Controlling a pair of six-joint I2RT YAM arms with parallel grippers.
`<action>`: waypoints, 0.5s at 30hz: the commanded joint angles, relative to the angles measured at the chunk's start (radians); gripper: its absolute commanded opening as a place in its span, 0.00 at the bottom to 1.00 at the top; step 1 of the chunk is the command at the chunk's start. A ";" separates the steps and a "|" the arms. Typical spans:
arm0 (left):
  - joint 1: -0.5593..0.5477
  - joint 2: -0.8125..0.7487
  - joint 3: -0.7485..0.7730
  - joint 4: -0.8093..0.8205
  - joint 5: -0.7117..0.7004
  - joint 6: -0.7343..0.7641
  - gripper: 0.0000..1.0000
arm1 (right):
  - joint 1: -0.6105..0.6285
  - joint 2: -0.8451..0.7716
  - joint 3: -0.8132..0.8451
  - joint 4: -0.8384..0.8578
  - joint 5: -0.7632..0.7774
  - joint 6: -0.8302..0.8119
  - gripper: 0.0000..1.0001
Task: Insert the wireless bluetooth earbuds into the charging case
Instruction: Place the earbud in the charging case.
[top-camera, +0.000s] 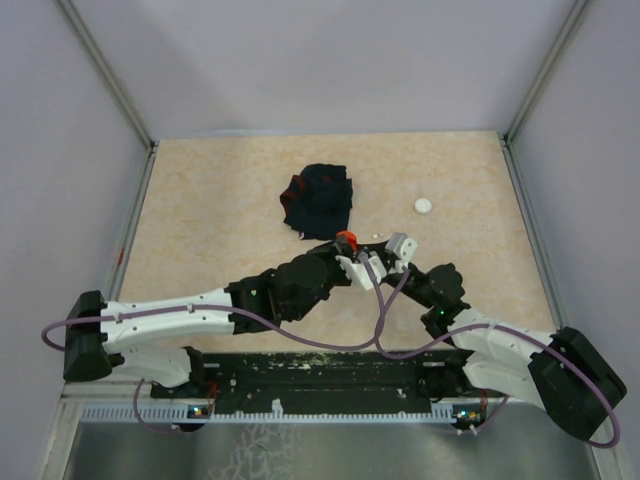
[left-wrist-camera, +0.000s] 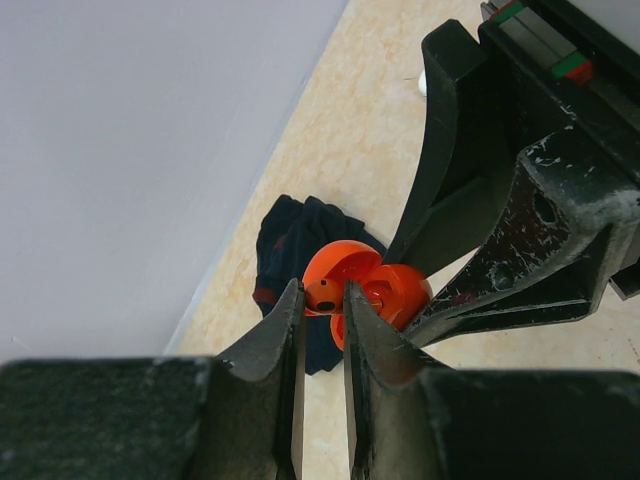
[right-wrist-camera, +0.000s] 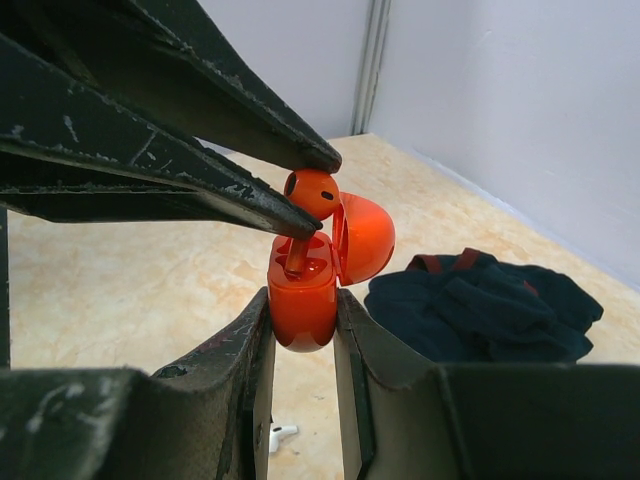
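My right gripper (right-wrist-camera: 303, 300) is shut on an orange charging case (right-wrist-camera: 303, 295) and holds it upright above the table, with its lid (right-wrist-camera: 365, 237) hinged open. My left gripper (left-wrist-camera: 322, 292) is shut on an orange earbud (left-wrist-camera: 325, 293). In the right wrist view the earbud's head (right-wrist-camera: 312, 193) sits between the left fingertips and its stem (right-wrist-camera: 297, 255) reaches down into a slot of the case. In the top view both grippers meet at the table's middle, around the orange case (top-camera: 347, 240). A white earbud (right-wrist-camera: 280, 432) lies on the table below the right gripper.
A crumpled dark navy cloth with red trim (top-camera: 318, 200) lies just beyond the grippers. A small white disc (top-camera: 424, 206) sits to its right. The beige tabletop (top-camera: 200, 230) is bounded by grey walls and metal rails.
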 joint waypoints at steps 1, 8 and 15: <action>-0.013 0.006 -0.017 0.017 -0.036 0.026 0.16 | -0.002 -0.021 0.047 0.054 0.008 0.007 0.00; -0.017 0.002 -0.022 0.014 -0.055 0.034 0.16 | -0.002 -0.027 0.045 0.051 0.013 0.007 0.00; -0.028 0.001 -0.019 -0.011 -0.041 0.025 0.16 | -0.002 -0.030 0.046 0.052 0.014 0.009 0.00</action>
